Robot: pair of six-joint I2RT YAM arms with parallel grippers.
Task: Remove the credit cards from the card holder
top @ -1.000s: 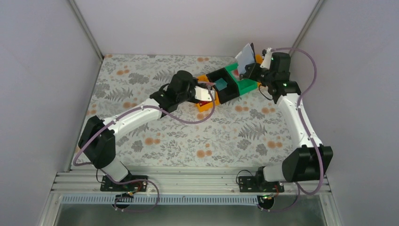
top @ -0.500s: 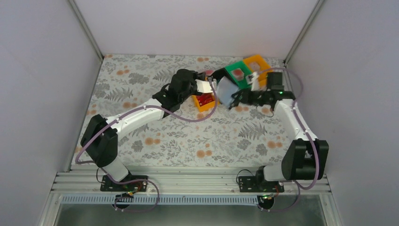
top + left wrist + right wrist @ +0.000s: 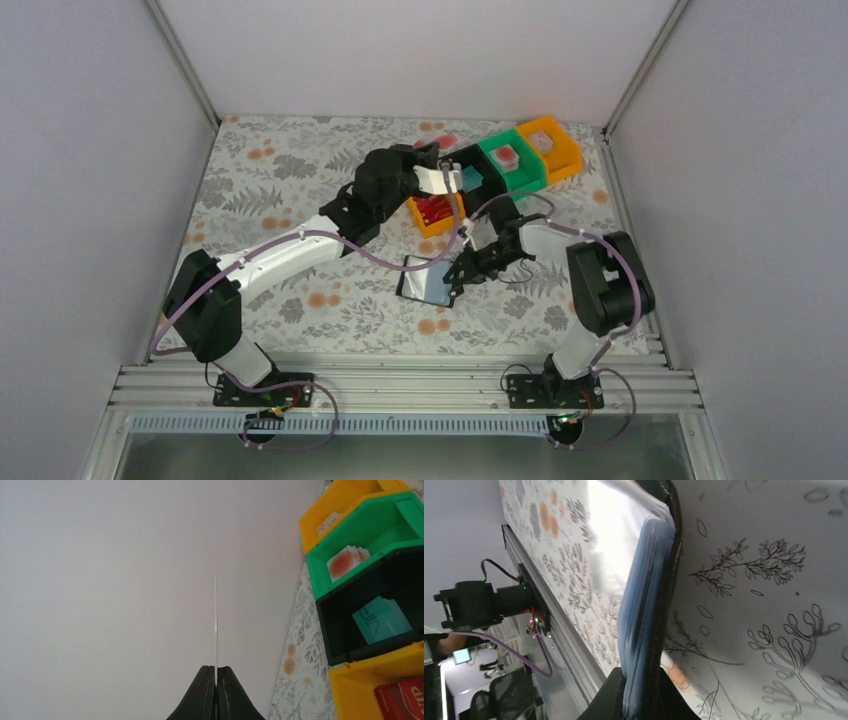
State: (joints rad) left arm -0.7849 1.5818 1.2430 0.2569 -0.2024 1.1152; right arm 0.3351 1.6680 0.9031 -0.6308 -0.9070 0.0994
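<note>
From above you see your left gripper (image 3: 428, 180) raised beside the row of bins, with a pale credit card (image 3: 436, 181) nipped in it. Its wrist camera adds what the top view cannot: the card seen edge-on, a hairline rising from fingers (image 3: 206, 695) pressed tight together on it. Your right gripper (image 3: 461, 272) sits low over the floral table (image 3: 300, 170), clamped onto one edge of the card holder (image 3: 425, 282), which is near the table's middle and well apart from the bins. The right wrist view shows its black cover and a pale blue stack of leaves squeezed between the fingers (image 3: 606, 702) (you cannot tell whether more cards sit inside). As for writing, the left wrist view catches a red box (image 3: 402, 705) in the near orange bin (image 3: 370, 675), its white letters cut off by the frame. A teal pack (image 3: 382, 620) in the black bin (image 3: 330, 625) bears pale marks too faint to read.
</note>
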